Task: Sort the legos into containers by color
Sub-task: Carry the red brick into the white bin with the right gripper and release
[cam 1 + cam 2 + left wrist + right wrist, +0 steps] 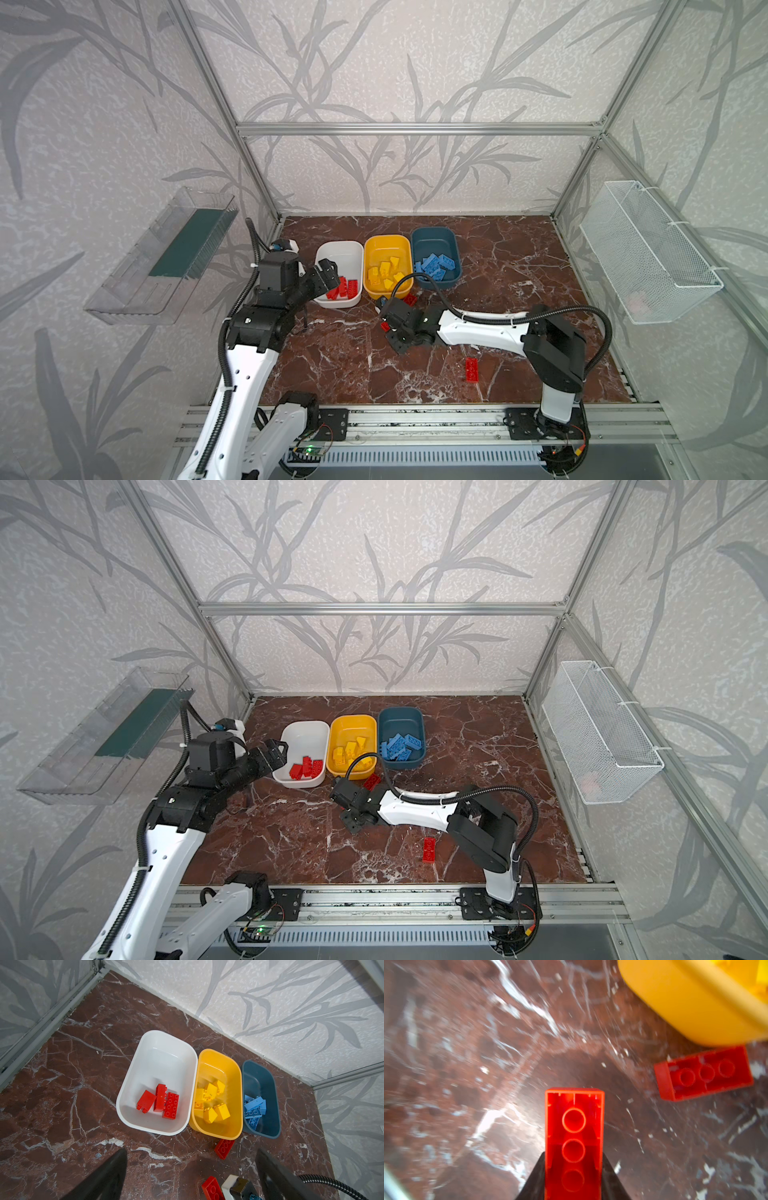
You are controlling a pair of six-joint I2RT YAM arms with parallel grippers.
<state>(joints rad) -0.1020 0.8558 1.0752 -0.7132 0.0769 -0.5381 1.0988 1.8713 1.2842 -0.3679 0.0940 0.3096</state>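
- Top views: white tub, yellow tub and teal tub stand side by side in a row toward the back of the bench. White is leftmost, teal rightmost.
- Top views: red bricks lie in the white tub's near end, yellow bricks in the yellow tub and blue bricks in the teal tub.
- Top views: left gripper hangs over the white tub's near-left corner, jaws spread wide, nothing between them.
- Top views: right gripper is low over the bench in front of the yellow tub. A bit of red shows at its tip.
- Top views: stray red brick lies just in front of the yellow tub. Loose red brick lies well apart, nearer the front, beside the right arm.
- Left wrist: the left gripper's fingers stand far apart with an empty gap and bare bench below.
- Left wrist: three red bricks lie in the white tub. The stray red brick is just beside the yellow tub's near wall; contact unclear.
- Right wrist: the right gripper is clamped on the held red brick by its long sides. The brick's hollow underside faces the camera and it juts past the fingers.
- Right wrist: the stray red brick lies hollow side up on the bench, just beside the yellow tub's wall. The bench surface is blurred.
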